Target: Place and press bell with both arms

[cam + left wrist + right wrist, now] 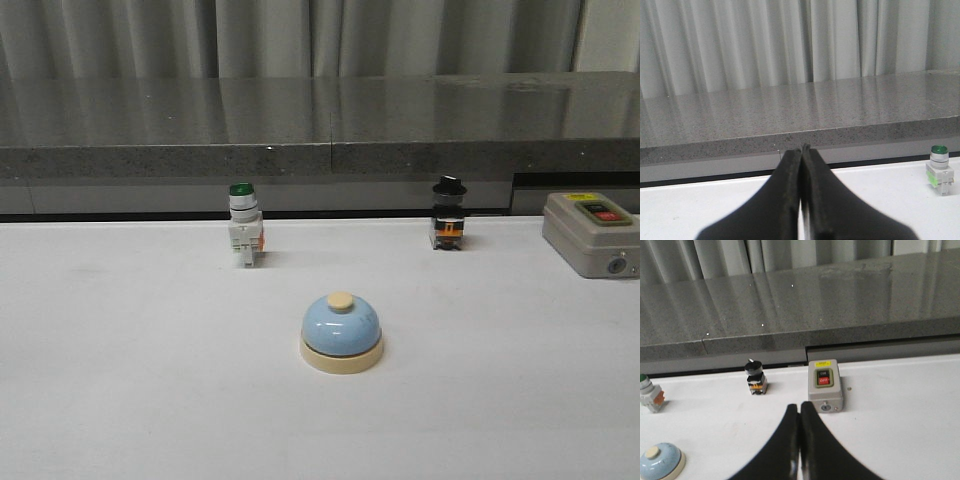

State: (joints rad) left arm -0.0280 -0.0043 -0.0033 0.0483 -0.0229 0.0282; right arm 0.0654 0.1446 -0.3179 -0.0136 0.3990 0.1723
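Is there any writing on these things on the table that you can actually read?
"ON": green button on the grey box, just legible.
"OFF": red button below it, just legible.
Yellow label at the box's top edge: print too small to read.
Bell, green-capped switch, black-knobbed switch: no readable text.

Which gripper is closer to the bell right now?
Right, as far as the wrist views show. The right gripper, shut, has the bell in its view, off to one side. The left gripper, shut, doesn't see it.
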